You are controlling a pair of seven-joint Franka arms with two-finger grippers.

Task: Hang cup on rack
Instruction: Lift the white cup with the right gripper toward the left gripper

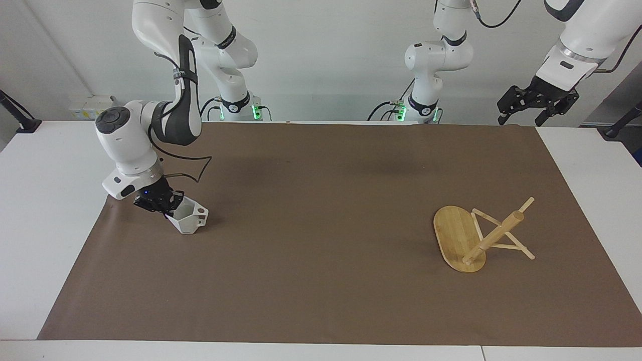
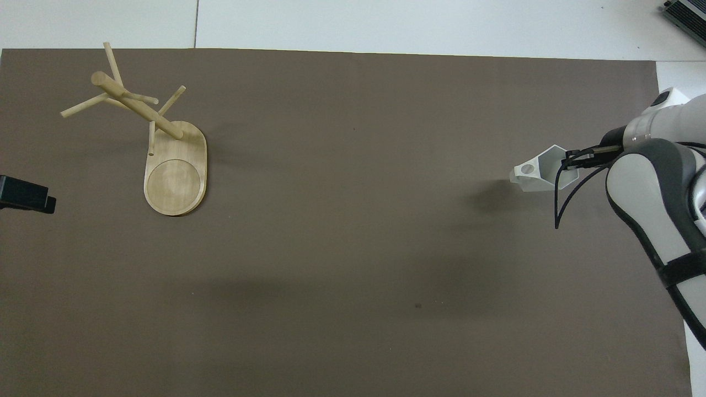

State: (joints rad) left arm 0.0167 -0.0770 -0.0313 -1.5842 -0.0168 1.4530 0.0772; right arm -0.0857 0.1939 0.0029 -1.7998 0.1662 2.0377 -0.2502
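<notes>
The white faceted cup (image 1: 189, 219) is tilted and held just above the brown mat at the right arm's end of the table. My right gripper (image 1: 168, 206) is shut on its rim, with the pierced handle (image 1: 202, 216) pointing away from the fingers. In the overhead view the cup (image 2: 538, 176) hangs clear of its shadow, with the right gripper (image 2: 571, 160) on it. The bamboo rack (image 1: 476, 238) stands on its oval base toward the left arm's end, also in the overhead view (image 2: 165, 154). My left gripper (image 1: 536, 105) waits open, raised over the table's corner.
The brown mat (image 1: 321, 281) covers most of the white table (image 1: 40, 200). Only the tip of the left gripper (image 2: 25, 196) shows in the overhead view. A wide stretch of bare mat lies between cup and rack.
</notes>
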